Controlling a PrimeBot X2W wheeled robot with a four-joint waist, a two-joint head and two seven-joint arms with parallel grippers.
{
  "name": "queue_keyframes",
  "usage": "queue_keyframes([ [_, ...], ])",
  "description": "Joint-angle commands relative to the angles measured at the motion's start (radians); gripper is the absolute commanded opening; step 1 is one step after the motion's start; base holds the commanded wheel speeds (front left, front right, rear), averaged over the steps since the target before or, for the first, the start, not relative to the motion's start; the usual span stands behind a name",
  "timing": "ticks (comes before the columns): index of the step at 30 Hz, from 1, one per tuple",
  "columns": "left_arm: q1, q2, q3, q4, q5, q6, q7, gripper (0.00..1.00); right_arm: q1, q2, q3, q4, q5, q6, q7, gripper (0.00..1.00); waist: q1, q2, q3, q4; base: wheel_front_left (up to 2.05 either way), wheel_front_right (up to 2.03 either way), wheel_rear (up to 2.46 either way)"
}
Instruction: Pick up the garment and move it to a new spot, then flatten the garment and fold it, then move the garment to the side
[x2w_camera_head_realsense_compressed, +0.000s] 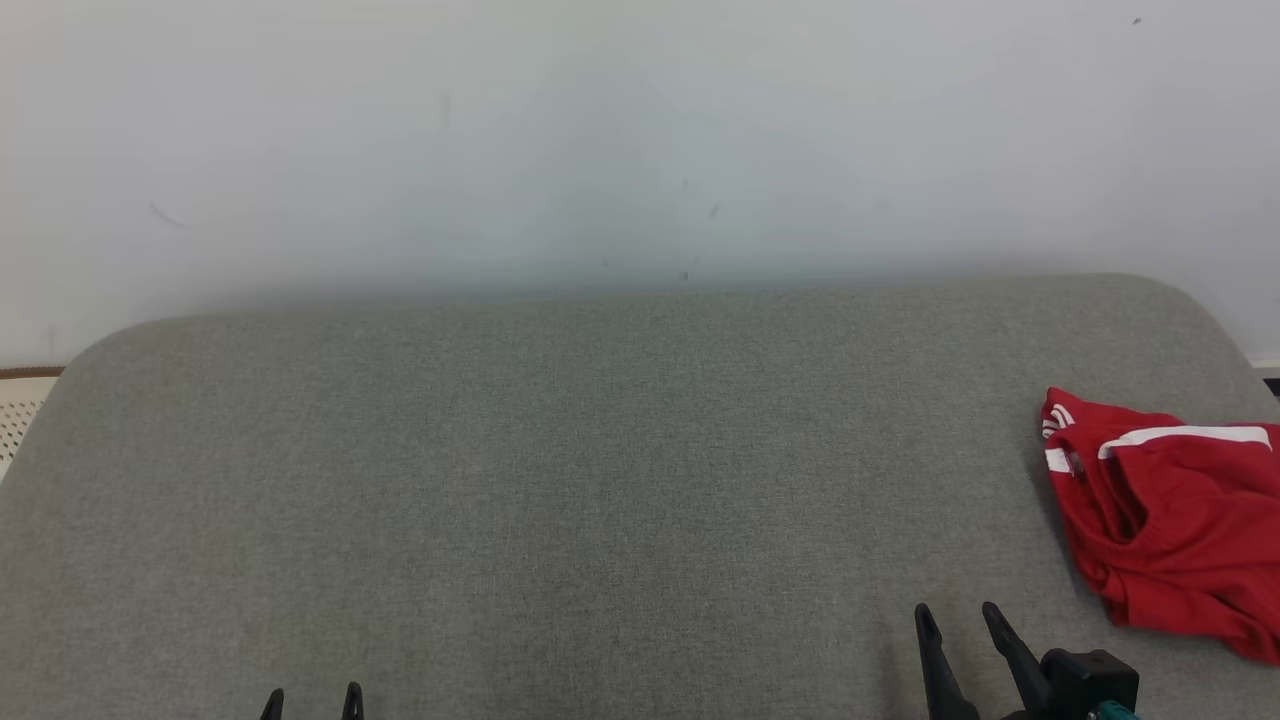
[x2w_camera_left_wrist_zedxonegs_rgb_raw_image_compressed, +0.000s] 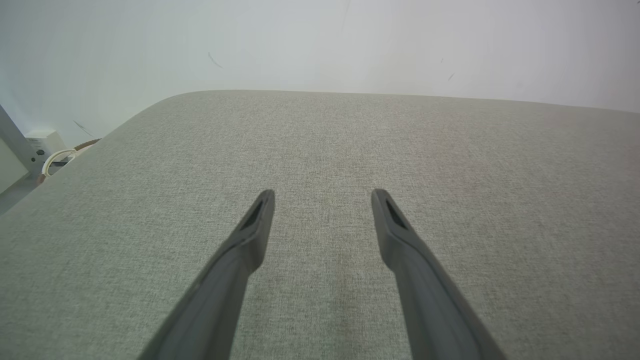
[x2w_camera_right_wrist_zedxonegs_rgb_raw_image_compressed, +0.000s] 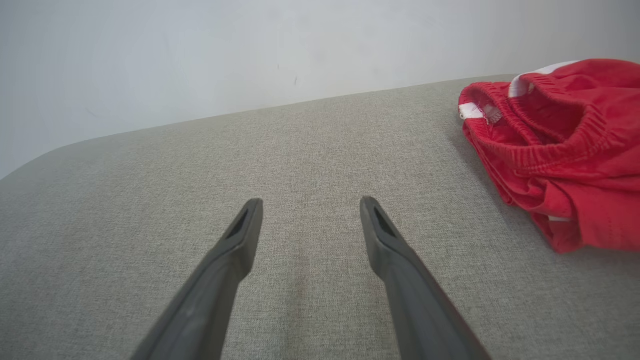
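Both my grippers spread and empty above the grey pad (x2w_camera_head_realsense_compressed: 600, 480); the red garment (x2w_camera_head_realsense_compressed: 1170, 520) lies bunched on the pad at the right.

From my head, the left gripper (x2w_camera_head_realsense_compressed: 312, 695) shows just its fingertips at the near edge and the right gripper (x2w_camera_head_realsense_compressed: 956, 612) shows longer fingers. The garment is just to the right of the right gripper, not touching it, and runs past the picture's right edge. My right wrist view brings out its gathered waistband (x2w_camera_right_wrist_zedxonegs_rgb_raw_image_compressed: 575, 145) and a white stripe (x2w_camera_right_wrist_zedxonegs_rgb_raw_image_compressed: 520, 85). My left wrist view gives the pad's rounded far left corner, a white cable (x2w_camera_left_wrist_zedxonegs_rgb_raw_image_compressed: 55, 157) beyond it, and the wall (x2w_camera_left_wrist_zedxonegs_rgb_raw_image_compressed: 350, 40) behind.
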Motion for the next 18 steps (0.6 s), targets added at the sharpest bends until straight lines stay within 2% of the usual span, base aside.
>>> queue_keyframes([
  [1, 0.021, 0.000, 0.001, -0.003, 0.001, -0.005, 0.000, 1.00, 0.013, -0.006, 0.007, -0.005, 0.008, 0.000, 0.000, 1.00, 0.0000, 0.0000, 0.000, 0.000, 0.00, 0.00, 0.00],
  [13, 0.023, 0.000, 0.000, -0.009, -0.004, -0.012, 0.000, 1.00, 0.009, -0.017, 0.027, -0.008, 0.031, 0.000, 0.000, 1.00, 0.0000, 0.0000, -0.003, -0.004, 0.00, 0.00, 0.00],
  [18, 0.022, 0.000, 0.000, -0.013, -0.023, -0.030, 0.000, 1.00, 0.008, -0.015, 0.025, -0.009, 0.025, 0.000, 0.000, 1.00, 0.0000, 0.0000, -0.001, -0.004, 0.00, 0.00, 0.00],
])
